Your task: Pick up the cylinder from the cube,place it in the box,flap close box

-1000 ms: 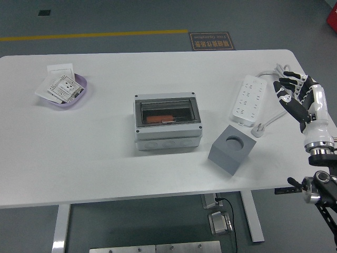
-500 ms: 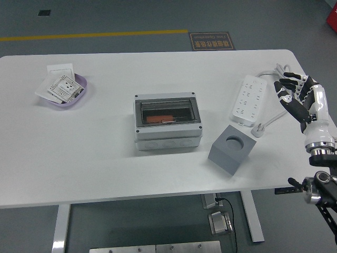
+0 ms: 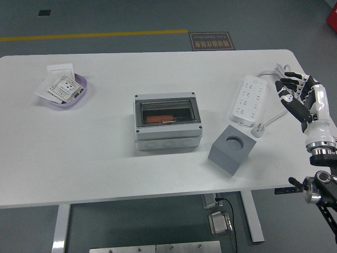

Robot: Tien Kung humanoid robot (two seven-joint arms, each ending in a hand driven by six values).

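- White table (image 3: 79,158) fills most of the view, and behind it at 12 o'clock is a grey floor with a yellow line (image 3: 95,35) and a dark floor sign (image 3: 210,40).
- An orange cylinder (image 3: 159,118) lies inside the grey box (image 3: 167,122) at the table's centre, under the transparent flap (image 3: 167,112), which looks closed.
- At 4 o'clock from the box stands the grey cube (image 3: 231,148), tilted, and its round hole is empty; so I judge the placing done.
- At 1 o'clock from the cube lies a white power strip (image 3: 249,100) with its cable.
- At 3 o'clock the right hand (image 3: 300,97) hovers beside the strip, its fingers spread and holding nothing, probably because its work is over.
- At 10 o'clock a purple dish (image 3: 80,95) holds white socket plates.
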